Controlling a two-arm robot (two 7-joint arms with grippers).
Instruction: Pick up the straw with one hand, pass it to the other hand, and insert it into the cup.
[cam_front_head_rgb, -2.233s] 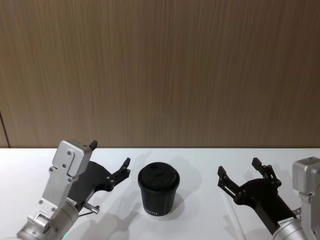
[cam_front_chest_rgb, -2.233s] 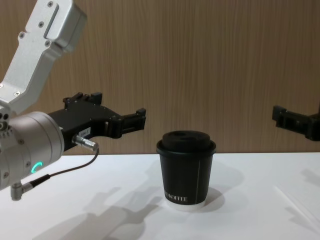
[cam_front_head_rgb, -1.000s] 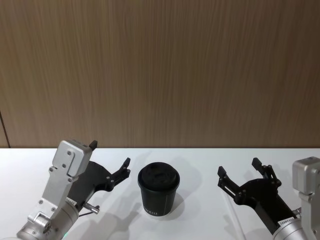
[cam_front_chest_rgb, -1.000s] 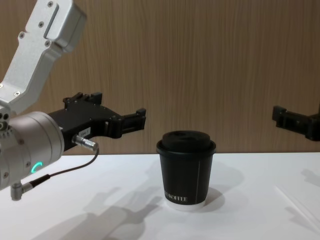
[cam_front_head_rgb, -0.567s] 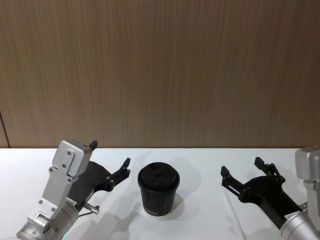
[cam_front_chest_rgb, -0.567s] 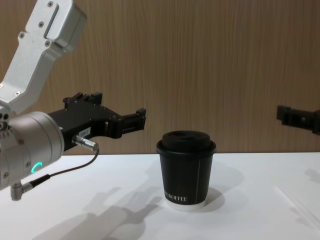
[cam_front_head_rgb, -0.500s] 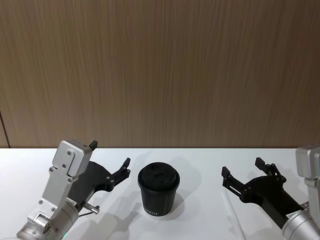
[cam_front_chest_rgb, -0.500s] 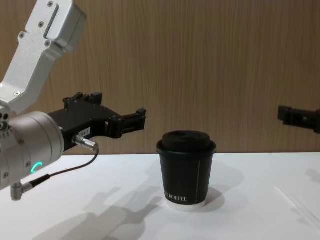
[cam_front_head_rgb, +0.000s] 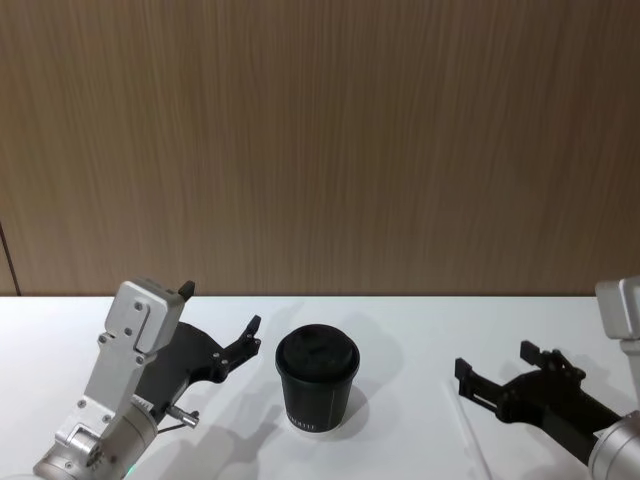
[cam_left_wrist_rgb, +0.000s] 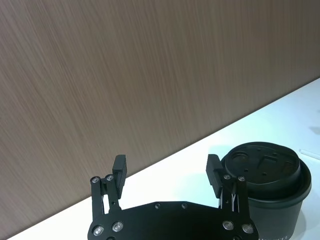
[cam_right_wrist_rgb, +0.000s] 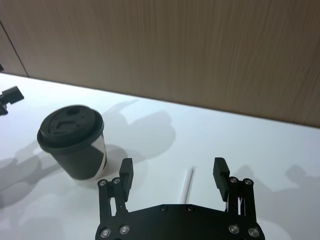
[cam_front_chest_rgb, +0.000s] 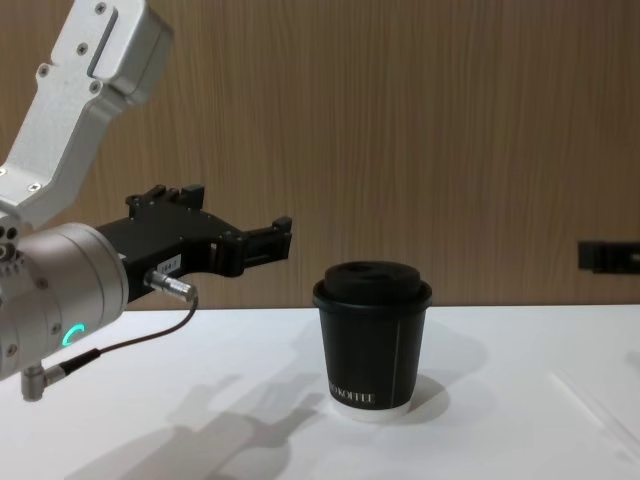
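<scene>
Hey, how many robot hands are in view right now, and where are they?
2. The left hand hovers open just left of the cup; the right hand hovers open to the cup's right, near the straw.

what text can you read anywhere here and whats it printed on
"KOFFEE": white lettering near the base of the cup, seen in the chest view; the letters before it are too blurred to read.
White label on the left gripper: too small to read.
</scene>
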